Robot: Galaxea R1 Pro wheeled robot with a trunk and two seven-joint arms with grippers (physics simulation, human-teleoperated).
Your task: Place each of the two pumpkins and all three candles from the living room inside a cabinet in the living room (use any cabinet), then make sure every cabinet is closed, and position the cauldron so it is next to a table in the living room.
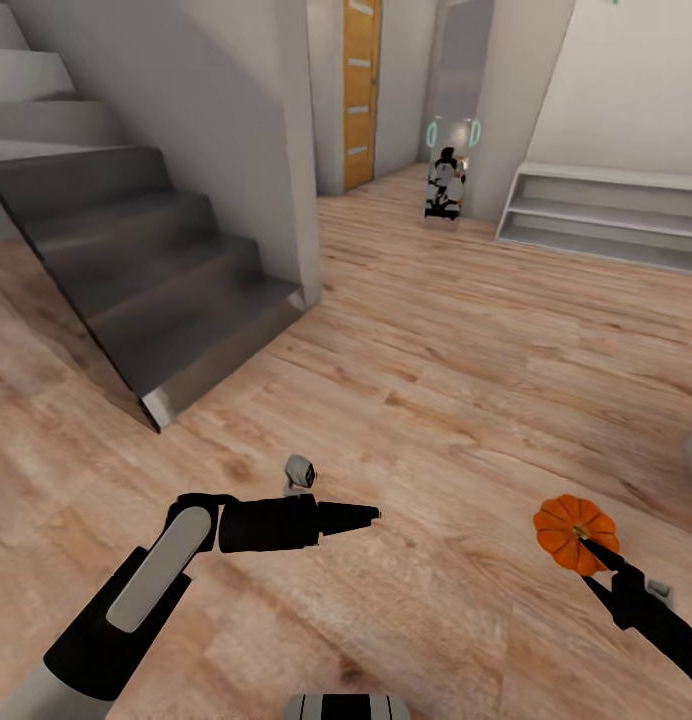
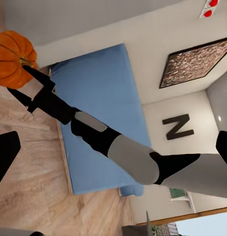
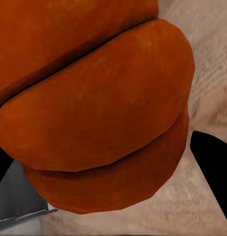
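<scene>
Right pincer [image 1: 586, 543] clamped on orange pumpkin [image 1: 574, 533] above wooden floor [image 1: 436, 360]; left pincer [image 1: 371, 516] wide open, empty.

Pretty bright, flat light overall, soft render blur everywhere. The staircase [image 1: 156, 270] throws a dim shadow toward 9 o'clock; the wood floor [image 1: 436, 360] looks smeary near the edges.

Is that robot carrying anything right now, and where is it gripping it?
Yes: the right gripper holds an orange pumpkin, its jaws closed over the ribbed body. The left gripper holds nothing.
</scene>
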